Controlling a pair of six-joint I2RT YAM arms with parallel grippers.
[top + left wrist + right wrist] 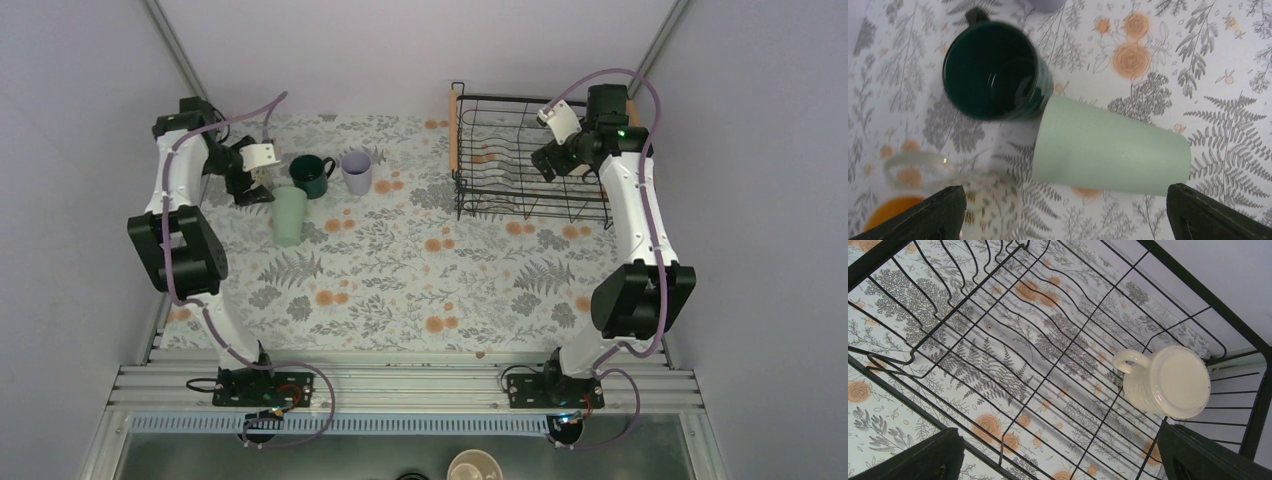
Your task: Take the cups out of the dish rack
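Cups: five; four grouped on the far-left tabletop [400, 300], one in the rack [530, 205].
Green mug [993, 70]: upright, the lavender tumbler [356, 172] just beside it.
Mint cup [1108, 150]: on its side, long axis near-to-far, wide end by the green mug.
Floral mug [903, 200]: blurred, beside the left finger.
Cream mug [1168, 382]: upside down near a rack corner.
Room: open tabletop lay between the group and the far-right rack.
Left gripper [1064, 192]: jaws wide, holding nothing, over the mint cup.
Right gripper [1060, 430]: jaws wide, holding nothing, over the rack floor.
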